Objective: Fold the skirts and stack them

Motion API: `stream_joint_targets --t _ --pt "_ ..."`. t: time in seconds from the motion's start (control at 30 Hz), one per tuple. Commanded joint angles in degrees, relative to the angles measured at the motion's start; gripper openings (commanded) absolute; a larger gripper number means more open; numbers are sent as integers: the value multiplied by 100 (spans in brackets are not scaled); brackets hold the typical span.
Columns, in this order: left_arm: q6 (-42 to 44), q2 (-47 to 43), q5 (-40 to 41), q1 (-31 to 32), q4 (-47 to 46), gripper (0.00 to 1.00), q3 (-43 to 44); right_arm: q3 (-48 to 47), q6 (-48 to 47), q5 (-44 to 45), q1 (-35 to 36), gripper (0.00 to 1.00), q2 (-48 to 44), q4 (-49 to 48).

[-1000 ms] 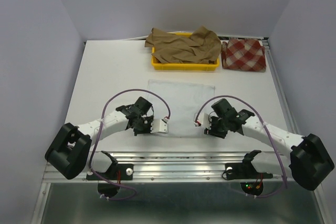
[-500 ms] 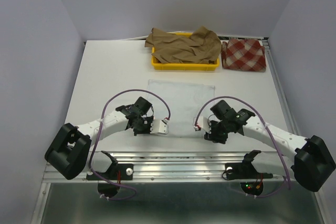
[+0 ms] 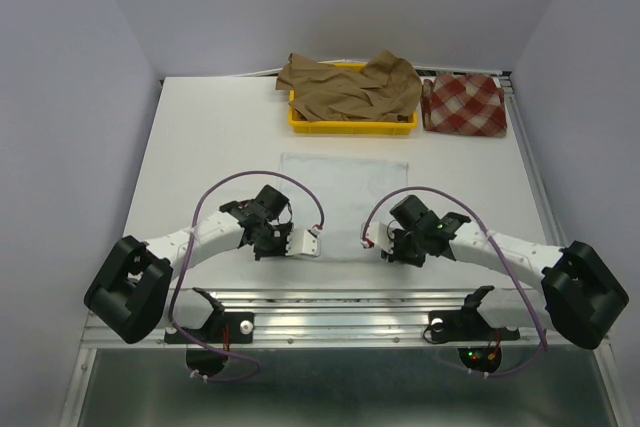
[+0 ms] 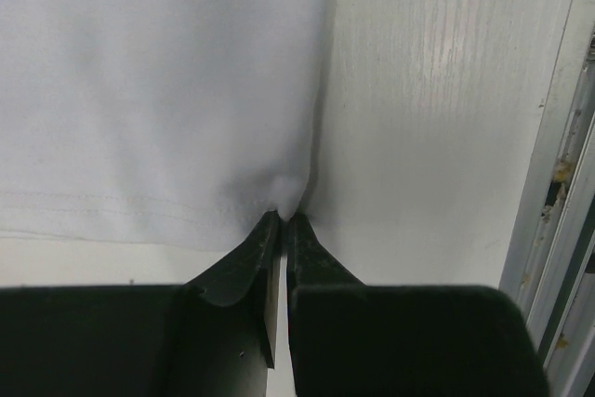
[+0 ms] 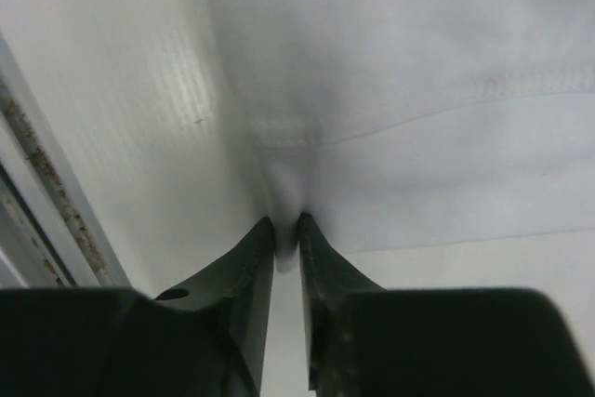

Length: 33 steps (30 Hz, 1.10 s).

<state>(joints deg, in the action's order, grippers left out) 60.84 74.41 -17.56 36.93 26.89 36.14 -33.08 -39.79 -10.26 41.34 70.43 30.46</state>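
Pincers of the left gripper (image 4: 283, 220) and right gripper (image 5: 286, 226) were closed tight on the near corners of the white skirt (image 3: 345, 187), spread flat nearer than the yellow tray (image 3: 345, 126). The tan skirt (image 3: 350, 87) draped over that tray, with the checked skirt (image 3: 463, 105) just right of it.

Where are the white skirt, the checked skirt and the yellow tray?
white skirt (image 3: 345, 192): overhead view, its flat middle.
checked skirt (image 3: 462, 105): overhead view, its middle.
yellow tray (image 3: 350, 128): overhead view, its near wall.

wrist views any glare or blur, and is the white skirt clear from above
Left wrist: near fingers dark and soft, white skirt evenly lit. Right wrist: glare patch on the table. Top view: skirt barely stands out from the table.
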Motion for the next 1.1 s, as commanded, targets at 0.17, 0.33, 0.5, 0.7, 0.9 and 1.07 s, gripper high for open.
stream_joint_targets --t 0.17,0.33,0.5,0.7,0.9,1.07 --pt "-204 -567 -327 -54 738 0 297 -206 121 815 41 1 -275 205" --pt "-415 -1226 -415 -63 1150 0 429 -629 59 780 41 1 -996 1049" --pt "-494 -1841 -537 -54 1625 0 631 -1015 33 526 41 1 -1339 1943" --pt "-555 -2457 -923 -54 2346 0 1122 -1701 120 192 41 1 -1603 2806" --pt "-1020 -2361 -855 -63 2725 0 1887 -2562 15 322 41 1 -1471 3151" --pt "-1171 -1896 -766 -194 2409 0 1949 -2669 -599 911 41 1 -1059 2791"
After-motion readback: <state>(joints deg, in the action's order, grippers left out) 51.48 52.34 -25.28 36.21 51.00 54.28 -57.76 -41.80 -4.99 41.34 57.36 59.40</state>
